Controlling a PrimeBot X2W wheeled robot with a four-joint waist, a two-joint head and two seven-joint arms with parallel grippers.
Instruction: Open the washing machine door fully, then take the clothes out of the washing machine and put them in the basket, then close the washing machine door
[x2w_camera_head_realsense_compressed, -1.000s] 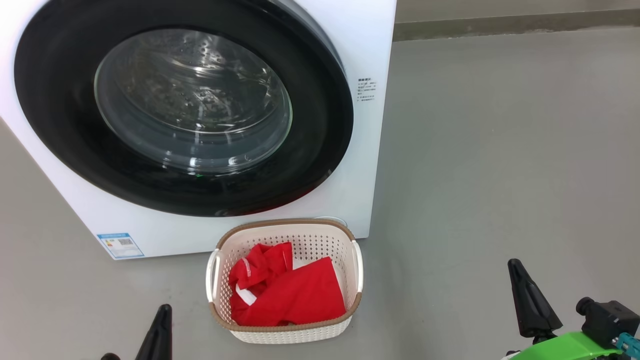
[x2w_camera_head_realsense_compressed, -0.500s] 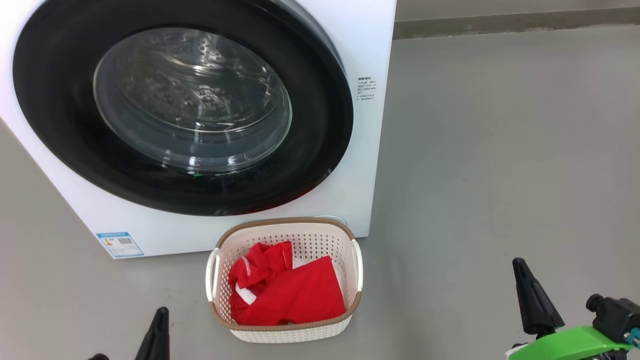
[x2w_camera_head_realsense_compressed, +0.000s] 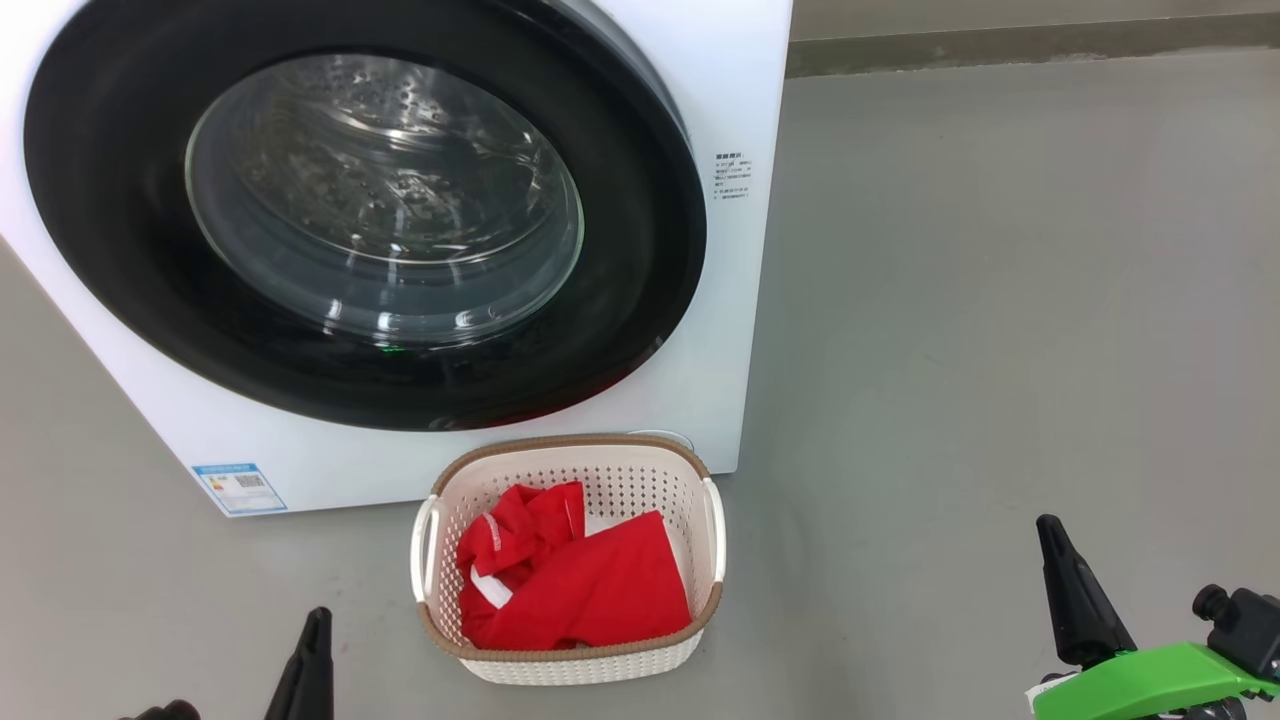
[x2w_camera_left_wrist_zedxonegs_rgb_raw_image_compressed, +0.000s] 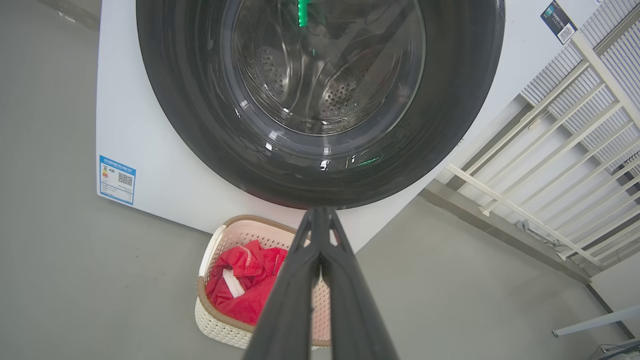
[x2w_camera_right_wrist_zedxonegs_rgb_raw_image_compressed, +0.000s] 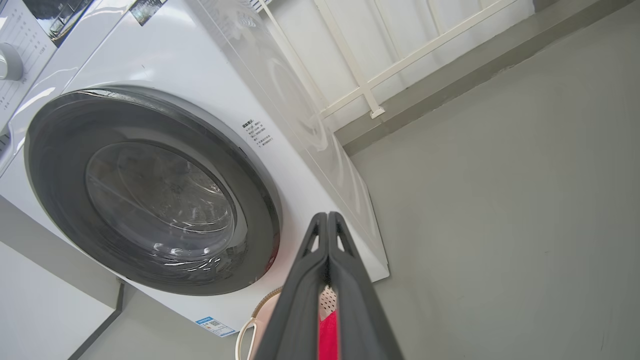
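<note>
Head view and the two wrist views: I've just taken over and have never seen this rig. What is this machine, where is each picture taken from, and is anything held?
This is a wheeled robot with two arms, each ending in a gripper of two long dark fingers. The head view looks forward and down from the robot's head: the left gripper is at the lower left, the right gripper at the lower right. Each wrist view looks along that arm's own fingers, rising from the bottom edge. Both grippers are shut and hold nothing. Ahead stands the white washing machine; its round black-rimmed door looks closed. On the grey floor before it sits the basket, with the red clothes inside.
</note>
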